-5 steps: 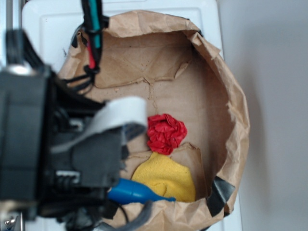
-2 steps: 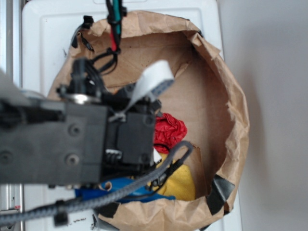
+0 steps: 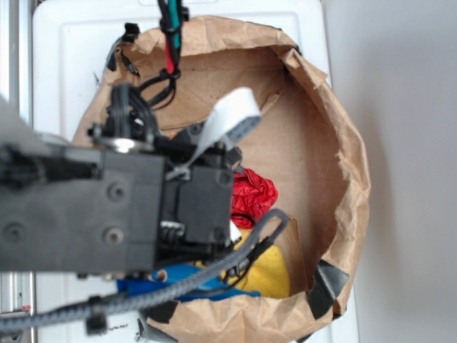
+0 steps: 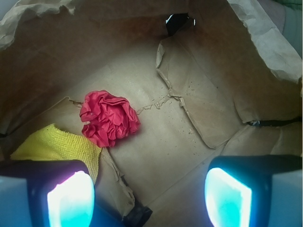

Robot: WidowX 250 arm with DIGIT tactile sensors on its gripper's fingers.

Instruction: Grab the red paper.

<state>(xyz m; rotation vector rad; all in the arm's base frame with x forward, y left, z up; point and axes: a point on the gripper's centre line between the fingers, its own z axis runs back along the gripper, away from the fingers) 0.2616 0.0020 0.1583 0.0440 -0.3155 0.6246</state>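
In the wrist view the claw [image 4: 149, 191] is wide open and empty, its two fingers [image 4: 71, 198] at the bottom corners. The red paper [image 4: 109, 118] lies left of centre on the bag [image 4: 213, 99] floor, touching the yellow cloth [image 4: 57, 146] at lower left.

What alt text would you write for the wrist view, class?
A red paper wad lies on the floor of a brown paper bag, touching a yellow cloth at lower left. The open gripper frames the bottom edge, empty.
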